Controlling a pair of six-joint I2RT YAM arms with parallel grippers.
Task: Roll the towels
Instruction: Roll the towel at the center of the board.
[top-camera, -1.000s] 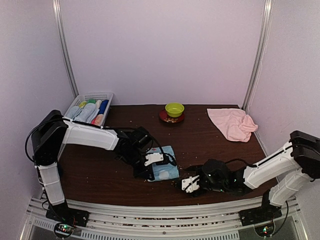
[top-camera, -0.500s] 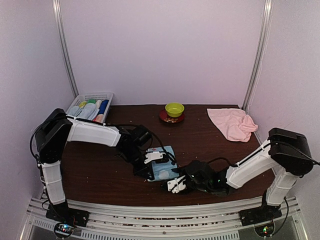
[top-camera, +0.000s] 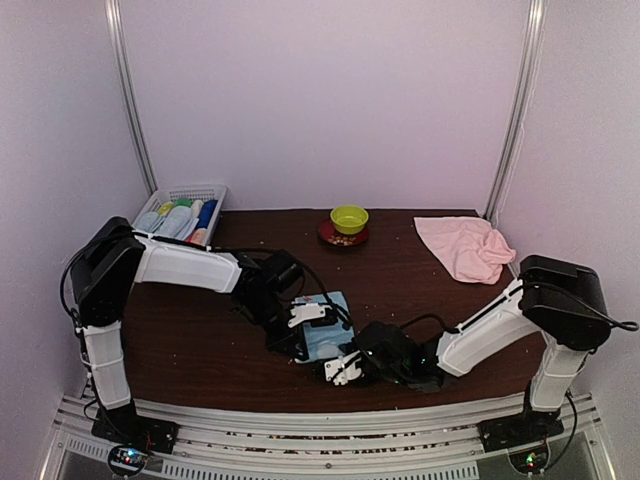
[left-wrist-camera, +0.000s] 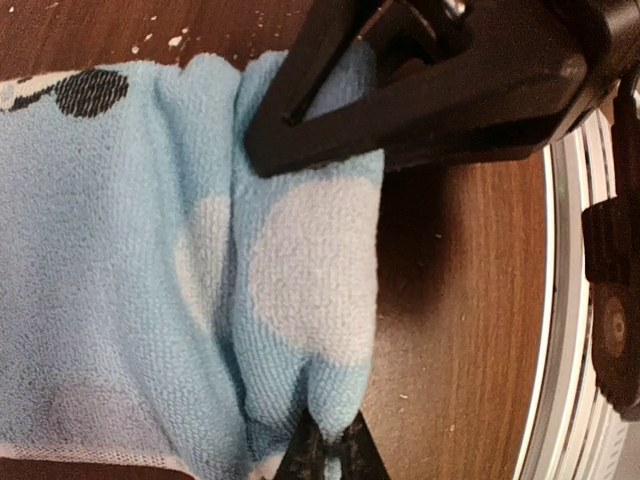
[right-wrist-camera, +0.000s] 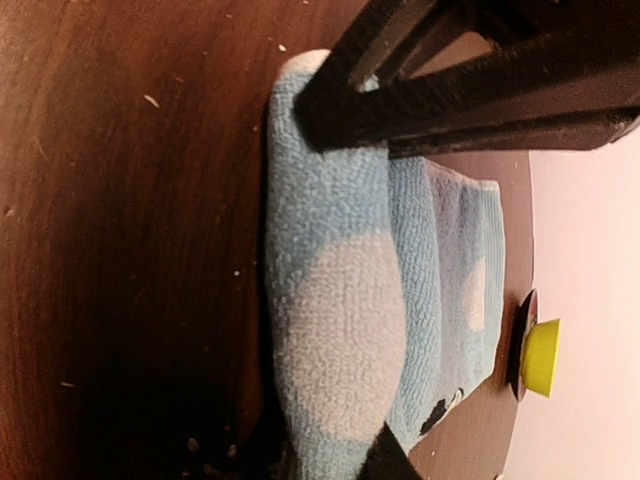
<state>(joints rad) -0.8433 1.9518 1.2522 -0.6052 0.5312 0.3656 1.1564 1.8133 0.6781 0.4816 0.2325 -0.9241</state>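
The light blue towel (top-camera: 328, 336) with white patches lies near the table's front edge, its near side rolled into a thick fold (left-wrist-camera: 300, 280). My left gripper (left-wrist-camera: 330, 455) is shut on one end of that fold. My right gripper (right-wrist-camera: 335, 462) has the fold's (right-wrist-camera: 340, 330) other end pinched between its fingers, and its black fingers (left-wrist-camera: 430, 90) show at the top of the left wrist view. From above, the left gripper (top-camera: 300, 338) and the right gripper (top-camera: 340, 368) meet at the towel's near edge. The pale pink towel (top-camera: 466, 248) lies crumpled at the back right, untouched.
A white mesh basket (top-camera: 180, 214) holding rolled towels stands at the back left. A green bowl (top-camera: 349, 218) on a dark red saucer sits at the back centre. Crumbs are scattered on the dark wooden table (top-camera: 420, 290). The metal front rail (top-camera: 330, 435) runs just in front of the grippers.
My right arm has swung left along the front edge to the blue towel, and its jaws have closed on the rolled fold. The left gripper has kept its hold in place.
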